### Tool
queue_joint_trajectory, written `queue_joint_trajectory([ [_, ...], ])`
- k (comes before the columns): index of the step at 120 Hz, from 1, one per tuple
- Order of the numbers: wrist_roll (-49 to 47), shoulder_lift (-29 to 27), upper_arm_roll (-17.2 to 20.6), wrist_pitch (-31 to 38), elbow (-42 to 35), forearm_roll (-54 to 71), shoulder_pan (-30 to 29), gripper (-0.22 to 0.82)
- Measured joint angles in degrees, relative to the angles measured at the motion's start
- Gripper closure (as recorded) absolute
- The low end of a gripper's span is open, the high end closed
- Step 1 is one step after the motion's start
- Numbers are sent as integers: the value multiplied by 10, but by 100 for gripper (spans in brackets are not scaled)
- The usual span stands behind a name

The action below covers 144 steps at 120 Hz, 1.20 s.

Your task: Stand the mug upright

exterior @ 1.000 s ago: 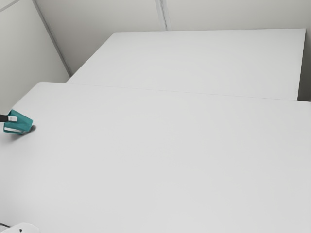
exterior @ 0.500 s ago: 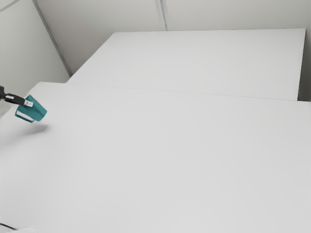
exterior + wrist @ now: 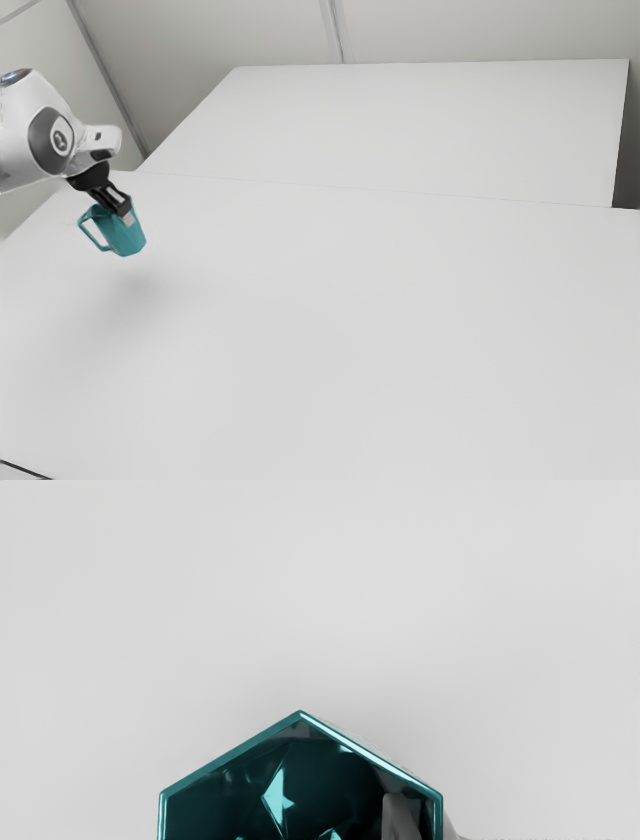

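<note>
a broad, smooth, matte white counter (image 3: pixel 380 330) meets a second flat white surface (image 3: pixel 410 130) along a thin straight seam. a soft grey shadow (image 3: pixel 135 290) falls on the counter, towards the exterior view's left.

The far exterior view faces down across the table (image 3: pixel 350 330), the near wrist view into their shared mug (image 3: pixel 225 805).
</note>
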State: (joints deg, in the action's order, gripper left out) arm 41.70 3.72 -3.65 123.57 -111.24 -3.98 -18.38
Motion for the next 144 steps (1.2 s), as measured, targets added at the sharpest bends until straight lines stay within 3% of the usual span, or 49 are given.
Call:
queue_joint_trajectory([
  [24,-167,-70,41,30,-91,83,52,77],
  [59,-380,-111,95,46,-156,116,26,78],
  [100,-551,-58,102,62,-154,123,40,79],
  [144,-662,-4,102,86,-149,125,42,79],
])
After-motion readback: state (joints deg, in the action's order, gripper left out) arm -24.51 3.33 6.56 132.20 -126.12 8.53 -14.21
